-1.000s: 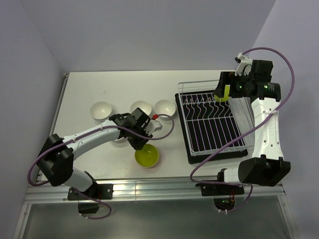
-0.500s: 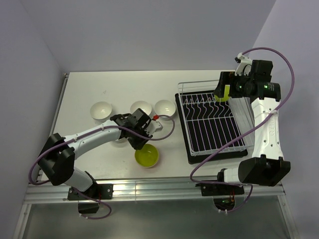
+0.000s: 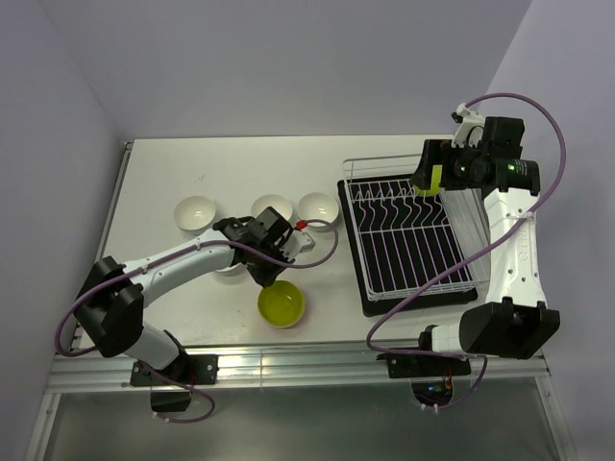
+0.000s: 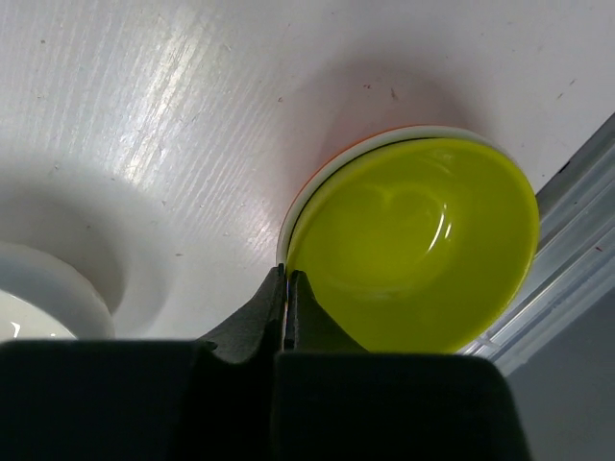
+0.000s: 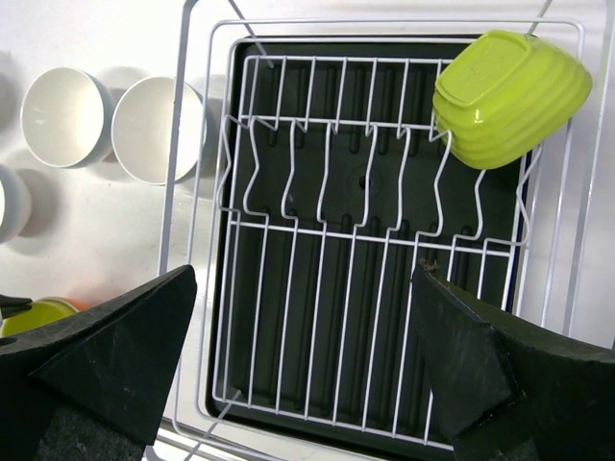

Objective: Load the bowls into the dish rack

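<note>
A lime green bowl [image 4: 413, 240] sits nested on a white and an orange bowl near the table's front edge, also seen from above [image 3: 281, 304]. My left gripper [image 4: 286, 280] is shut on its near rim, one finger inside and one outside [image 3: 271, 281]. Three white bowls [image 3: 195, 212] [image 3: 272, 207] [image 3: 318, 206] stand behind my left arm. The dish rack [image 3: 408, 240] on its black tray holds a second lime green bowl [image 5: 509, 96], tipped on its side in the far right corner. My right gripper [image 5: 307, 355] hangs open above the rack [image 5: 317, 226], holding nothing.
A metal rail [image 3: 288, 363] runs along the table's front edge just past the green bowl. Purple cables loop from both arms, one over the rack's front right [image 3: 432, 283]. Walls close in the table at the back and sides.
My left gripper's fingers have closed on the green bowl's rim, and the bowl has shifted slightly left and toward the front. The right arm has not moved.
</note>
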Motion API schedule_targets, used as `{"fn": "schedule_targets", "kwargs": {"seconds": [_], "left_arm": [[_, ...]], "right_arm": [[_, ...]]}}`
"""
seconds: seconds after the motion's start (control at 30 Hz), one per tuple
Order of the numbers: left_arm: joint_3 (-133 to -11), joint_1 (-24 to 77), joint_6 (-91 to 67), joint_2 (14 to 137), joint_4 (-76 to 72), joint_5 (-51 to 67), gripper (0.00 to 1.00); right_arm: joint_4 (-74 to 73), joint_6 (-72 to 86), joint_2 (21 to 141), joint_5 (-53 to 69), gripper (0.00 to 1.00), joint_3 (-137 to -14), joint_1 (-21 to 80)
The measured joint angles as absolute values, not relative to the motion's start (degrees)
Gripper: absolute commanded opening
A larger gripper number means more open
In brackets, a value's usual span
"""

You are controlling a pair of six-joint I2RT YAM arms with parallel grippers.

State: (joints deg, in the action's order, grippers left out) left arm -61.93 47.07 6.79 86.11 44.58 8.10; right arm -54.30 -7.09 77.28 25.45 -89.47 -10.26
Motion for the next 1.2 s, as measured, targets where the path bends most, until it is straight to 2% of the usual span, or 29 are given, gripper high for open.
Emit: {"fn": "schedule_targets", "kwargs": {"seconds": [0.37,0.8,0.97,1.2], "left_arm": [[-67.5,45.9,5.2,86.1,48.2,14.6,0.0],[-72.3,34.0,3.1,88.0,51.4,30.3,0.0],[-73.5,31.3,2.2,89.5,51.9,34.9,0.0],[-73.8,31.0,1.8,90.0,52.3,40.5,0.0]], "right_arm": [[-54.3,-7.4,77.3,28.3,1.0,-89.5,-10.3],[-54.3,-13.5,76.1,37.2,1.0,-88.8,-8.7],[-56.5,-21.3,72.9,41.7,0.99,-88.0,-3.6],[-61.5,-33.9,68.2,43.1,1.0,-87.6,11.4]]}}
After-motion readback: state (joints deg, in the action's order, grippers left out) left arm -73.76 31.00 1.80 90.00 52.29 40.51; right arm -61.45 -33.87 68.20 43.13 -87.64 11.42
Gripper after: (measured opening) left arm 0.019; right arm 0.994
